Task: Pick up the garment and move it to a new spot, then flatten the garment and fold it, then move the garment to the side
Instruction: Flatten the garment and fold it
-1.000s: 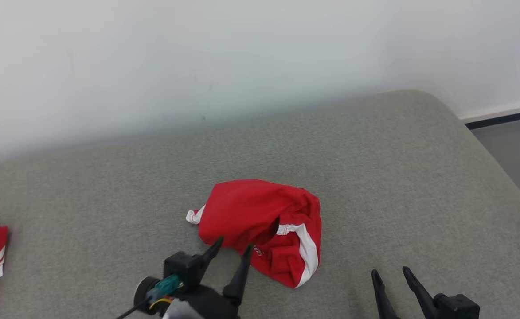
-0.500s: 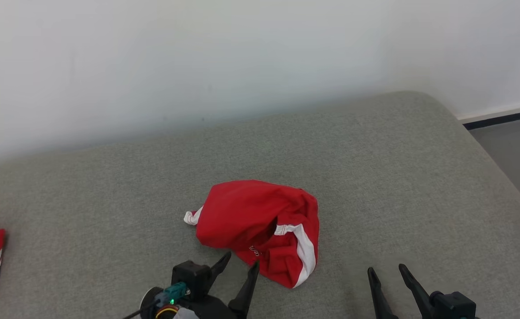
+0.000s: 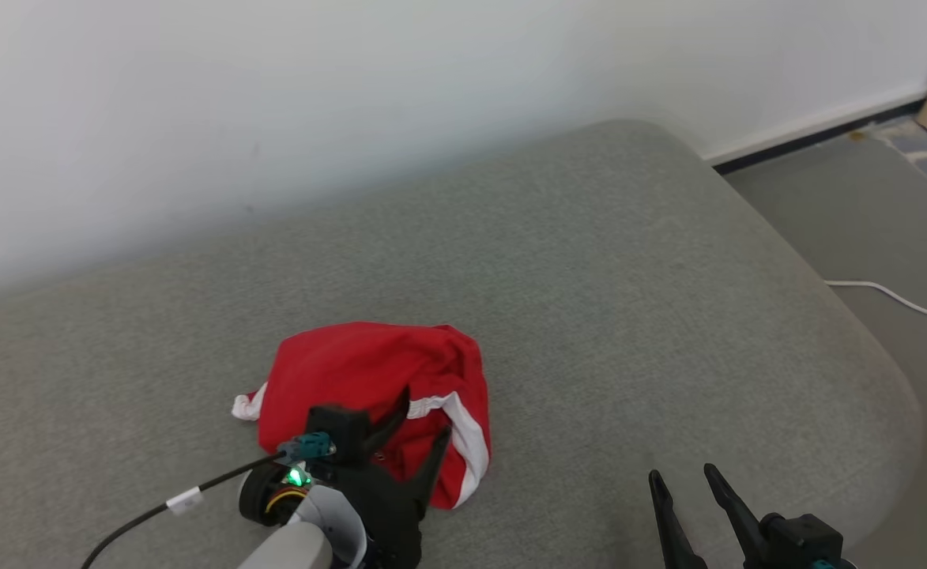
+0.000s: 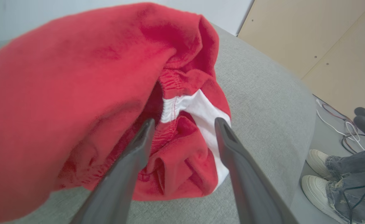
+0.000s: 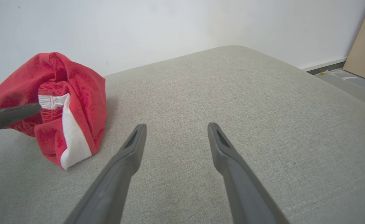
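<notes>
- left gripper: its two long dark fingers are spread, nothing pinched between them; they point into the near edge of the crumpled red fabric garment with a white side stripe; in the left wrist view the gathered red-and-white waistband lies in the gap between the tips; whether either tip touches the cloth cannot be told
- right gripper: fingers likewise spread and empty, low over bare upholstery; well apart from the garment, on its right
- garment: a bunched heap on the near left part of the grey woven upholstered cushion; a small white-edged corner sticks out at its left; the white stripe runs down its right side
- black cable with a white label: trails from the left wrist toward the lower left; a small green light glows on the wrist
- white wall behind the cushion; grey floor to the right, with a thin white cord lying on it
- in the left wrist view, a person's white sneakers and blue jeans stand on the floor beside the cushion; beige panels behind
</notes>
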Controlling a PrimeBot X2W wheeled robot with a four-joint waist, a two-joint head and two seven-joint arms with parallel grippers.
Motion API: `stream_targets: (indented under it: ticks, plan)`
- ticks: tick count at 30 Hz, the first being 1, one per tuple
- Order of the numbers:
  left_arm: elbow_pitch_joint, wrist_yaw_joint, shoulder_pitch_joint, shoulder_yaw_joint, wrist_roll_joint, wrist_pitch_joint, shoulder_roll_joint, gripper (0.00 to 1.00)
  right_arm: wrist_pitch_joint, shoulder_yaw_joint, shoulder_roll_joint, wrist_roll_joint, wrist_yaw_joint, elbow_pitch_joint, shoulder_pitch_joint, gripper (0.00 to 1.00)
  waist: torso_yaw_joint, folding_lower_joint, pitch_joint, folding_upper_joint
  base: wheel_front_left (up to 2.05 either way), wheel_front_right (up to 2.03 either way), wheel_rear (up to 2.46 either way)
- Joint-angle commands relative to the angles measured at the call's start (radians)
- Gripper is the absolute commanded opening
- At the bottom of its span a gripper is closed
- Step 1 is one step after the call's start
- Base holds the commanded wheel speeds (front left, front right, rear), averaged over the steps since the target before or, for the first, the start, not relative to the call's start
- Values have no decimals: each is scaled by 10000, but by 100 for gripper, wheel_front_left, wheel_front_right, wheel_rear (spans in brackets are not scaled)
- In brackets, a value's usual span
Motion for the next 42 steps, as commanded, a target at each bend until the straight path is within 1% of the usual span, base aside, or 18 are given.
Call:
stream_targets:
  ticks: [1, 7, 9, 11, 12, 13, 14, 19, 25, 28, 29, 31, 32, 33, 36, 39, 42]
  plan:
    - [144, 49, -182, 28, -16, 55, 109, 100, -80, 5, 40, 55, -22, 37, -123, 100, -586, -1, 327, -1, 0, 0, 0]
    - [546, 440, -498, 85, 149, 211, 340, 100, -171, 27, 77, 71, -22, 114, -123, 100, -864, -1, 412, -1, 0, 0, 0]
    - [591, 453, -524, 108, 76, 257, 357, 100, -191, 30, 83, 90, -22, 147, -138, 100, -894, -1, 423, -1, 0, 0, 0]
    - [600, 338, -534, 95, -72, 418, 335, 100, -221, 37, 91, 88, -22, 174, -153, 100, -907, -1, 420, -1, 0, 0, 0]
    - [580, 303, -590, 92, -67, 477, 339, 74, -234, 39, 91, 89, -22, 186, -158, 100, -902, -1, 417, -1, 0, 0, 0]
    - [532, 258, -639, 90, -127, 491, 310, 11, -244, 34, 91, 90, -22, 200, -164, 100, -890, -1, 412, -1, 0, 0, 0]
    - [494, 232, -653, 80, -172, 525, 277, 0, -254, 29, 92, 87, -22, 212, -166, 100, -871, -1, 404, -1, 0, 0, 0]
    - [142, 86, -780, 100, -352, 390, 165, 0, -249, 34, 91, 42, -22, 268, -170, 100, -736, -1, 319, -1, 0, 0, 0]
    - [-900, -50, -1251, 332, -808, 314, -225, 0, -197, 36, 67, 19, -22, 260, -84, 100, -470, -1, 204, -1, 0, 0, 0]
    - [-1487, -24, -1853, 274, -706, 463, -391, 0, -183, 88, 67, 17, -22, 251, -103, 100, -352, -1, 151, -1, 0, 0, 0]
    - [-1487, -24, -1853, 274, -706, 463, -391, 0, -183, 88, 67, 17, -22, 251, -103, 100, -352, -1, 151, -1, 0, 0, 0]
    - [-1837, 91, -2326, 171, -493, 559, -497, 0, -169, 140, 72, 23, -22, 248, -160, 100, -323, -1, 121, -1, 0, 0, 0]
    - [-2161, 174, -2753, 203, -501, 597, -630, 0, -175, 195, 82, 53, -22, 253, -222, 100, -325, -1, 107, -1, 0, 0, 0]
    - [-2161, 174, -2753, 203, -501, 597, -630, 0, -175, 195, 82, 53, -22, 253, -222, 100, -325, -1, 107, -1, 0, 0, 0]
    - [-2681, 392, -3258, 447, -709, 366, -807, 0, -217, 229, 96, 96, -22, 281, -234, 100, -324, -1, 101, -1, 0, 0, 0]
    - [-3204, 647, -3529, 707, -926, -4, -941, 0, -242, 172, 107, 109, -22, 304, -158, 100, -256, -1, 114, -1, 0, 0, 0]
    - [-3477, 882, -3448, 790, -1031, -254, -979, 0, -267, 58, 116, 94, -22, 311, -108, 100, -117, -1, 141, -1, 0, 0, 0]
